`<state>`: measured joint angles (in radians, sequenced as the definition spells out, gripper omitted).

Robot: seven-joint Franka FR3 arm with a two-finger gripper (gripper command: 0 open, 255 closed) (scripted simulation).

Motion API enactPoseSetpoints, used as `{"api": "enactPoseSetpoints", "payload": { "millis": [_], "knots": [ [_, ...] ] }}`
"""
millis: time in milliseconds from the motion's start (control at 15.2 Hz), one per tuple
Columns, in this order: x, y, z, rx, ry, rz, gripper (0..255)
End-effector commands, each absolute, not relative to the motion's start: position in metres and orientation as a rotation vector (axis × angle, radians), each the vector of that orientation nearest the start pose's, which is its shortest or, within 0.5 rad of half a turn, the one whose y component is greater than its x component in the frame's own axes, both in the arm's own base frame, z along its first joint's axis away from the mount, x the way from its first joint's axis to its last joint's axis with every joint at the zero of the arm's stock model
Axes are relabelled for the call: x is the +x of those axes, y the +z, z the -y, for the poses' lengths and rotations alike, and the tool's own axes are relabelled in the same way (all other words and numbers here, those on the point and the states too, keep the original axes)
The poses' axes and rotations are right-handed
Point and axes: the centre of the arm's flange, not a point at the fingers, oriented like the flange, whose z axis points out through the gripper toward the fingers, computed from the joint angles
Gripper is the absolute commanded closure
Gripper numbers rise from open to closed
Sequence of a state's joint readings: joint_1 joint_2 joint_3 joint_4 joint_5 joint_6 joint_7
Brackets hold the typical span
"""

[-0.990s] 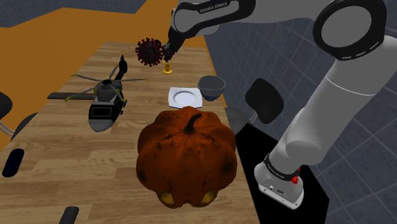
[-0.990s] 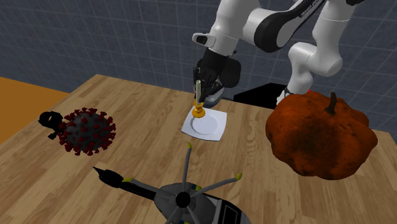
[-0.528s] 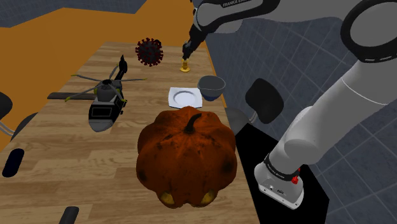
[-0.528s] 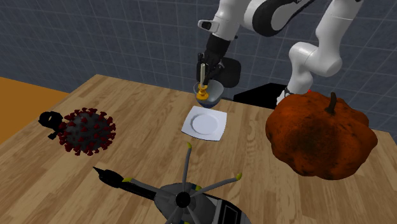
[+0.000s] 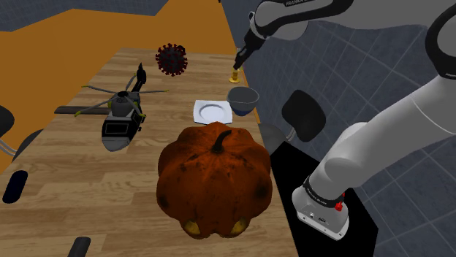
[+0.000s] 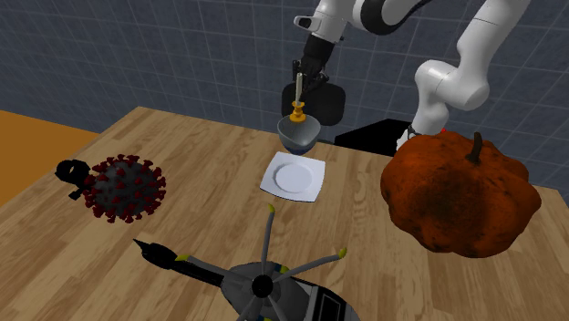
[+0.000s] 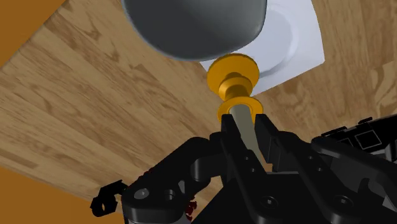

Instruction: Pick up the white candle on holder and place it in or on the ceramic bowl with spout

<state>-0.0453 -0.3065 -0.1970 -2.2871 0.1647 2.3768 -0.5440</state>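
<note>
1. fingers [image 7: 270, 137] clamped on candle [image 7: 242, 124] stem, gold holder [image 7: 234, 75] past the tips.
2. in last sec candle went from over plate [image 6: 294, 177] to over bowl [image 6: 297, 135] edge; carry nearly done, lower + release left.
3. wood table [image 6: 201, 164]; plate just beside bowl, pumpkin [image 6: 456, 196], helicopter [image 6: 264, 283], virus model [image 6: 126, 187] farther off; grey tiled wall [image 6: 137, 55] behind bowl.

candle [image 6: 298, 102] hangs seemingly just above the bowl [image 6: 297, 137], with the plate [image 6: 294, 176] beside it on the table [image 6: 205, 160].
</note>
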Motion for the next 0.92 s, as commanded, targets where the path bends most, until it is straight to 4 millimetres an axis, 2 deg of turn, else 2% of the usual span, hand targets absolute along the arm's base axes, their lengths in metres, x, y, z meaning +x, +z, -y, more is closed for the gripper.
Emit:
{"api": "enactPoseSetpoints", "payload": {
  "millis": [0, 132, 858],
  "knots": [
    [0.462, 0.514, 0.144, -3.021, -0.665, 0.309, 255],
    [0.444, 0.515, 0.166, -3.021, -0.665, 0.309, 255],
    [0.444, 0.457, 0.166, -3.021, -0.665, 0.309, 255]
  ]
}}
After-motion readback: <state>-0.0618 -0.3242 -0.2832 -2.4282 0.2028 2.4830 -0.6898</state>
